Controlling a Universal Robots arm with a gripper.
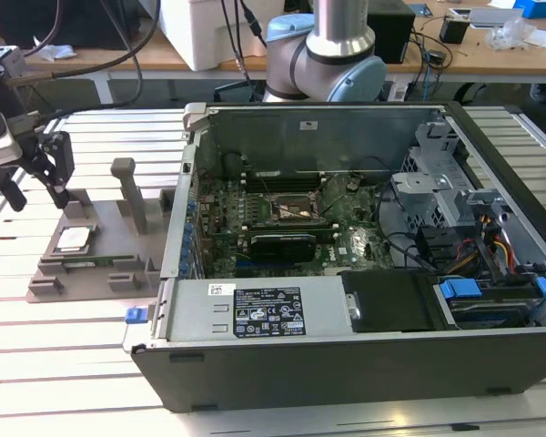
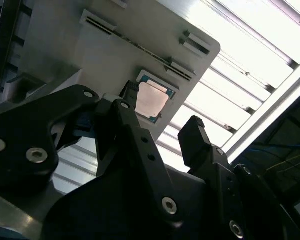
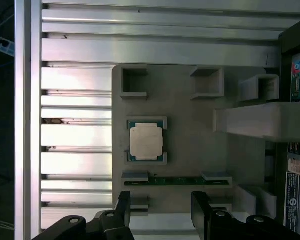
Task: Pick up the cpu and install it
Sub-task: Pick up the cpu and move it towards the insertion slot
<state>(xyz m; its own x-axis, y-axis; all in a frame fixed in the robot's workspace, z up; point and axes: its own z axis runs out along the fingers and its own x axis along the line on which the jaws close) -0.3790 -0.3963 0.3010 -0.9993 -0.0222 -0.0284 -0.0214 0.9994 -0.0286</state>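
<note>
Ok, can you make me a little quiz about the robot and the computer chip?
1. True or false: the tool is holding the cpu.
2. Where does the cpu lie? A) between the tool's fingers B) on the grey holder tray C) on the floor
3. Fill in the gap: the tool's fingers are ___ (open or shut).

Key: 1 false, the tool holds nothing. 2 B. 3 open.
</note>
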